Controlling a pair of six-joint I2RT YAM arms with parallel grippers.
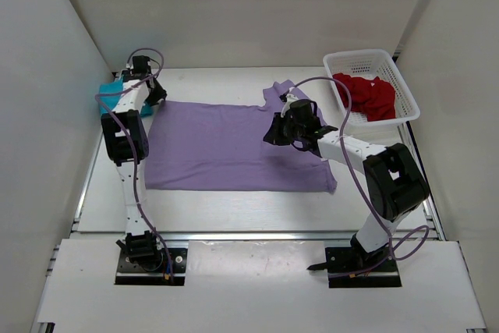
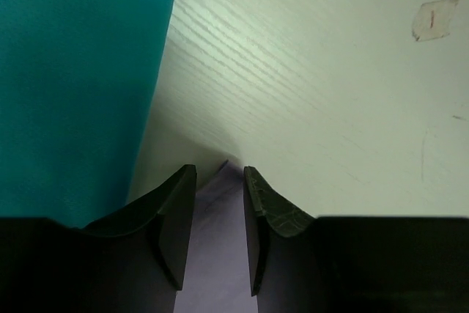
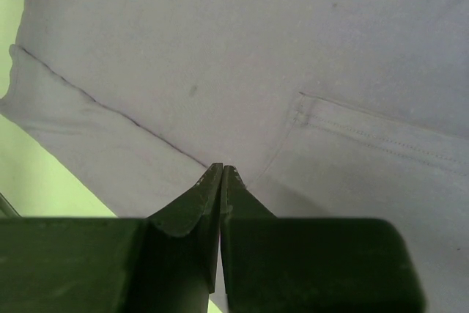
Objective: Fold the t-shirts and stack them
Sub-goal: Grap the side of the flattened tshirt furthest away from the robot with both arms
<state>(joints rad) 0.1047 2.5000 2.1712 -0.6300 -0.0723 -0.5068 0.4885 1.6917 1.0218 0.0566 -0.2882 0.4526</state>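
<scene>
The lavender t-shirt (image 1: 226, 146) lies spread flat across the table, with one sleeve (image 1: 279, 93) pointing to the back. My left gripper (image 1: 153, 99) is at its back left corner. In the left wrist view its jaws (image 2: 220, 170) stand apart, open, with the lavender corner (image 2: 218, 254) lying between them. The teal t-shirt (image 1: 109, 91) (image 2: 73, 71) sits just to the left of that gripper. My right gripper (image 1: 274, 132) (image 3: 222, 168) is shut and empty above the lavender fabric (image 3: 256, 49). The red t-shirt (image 1: 366, 95) lies in the basket.
The white mesh basket (image 1: 390, 60) stands at the back right of the table. White walls close in the left, back and right sides. A small piece of tape (image 2: 434, 18) is stuck on the table surface beyond the left gripper.
</scene>
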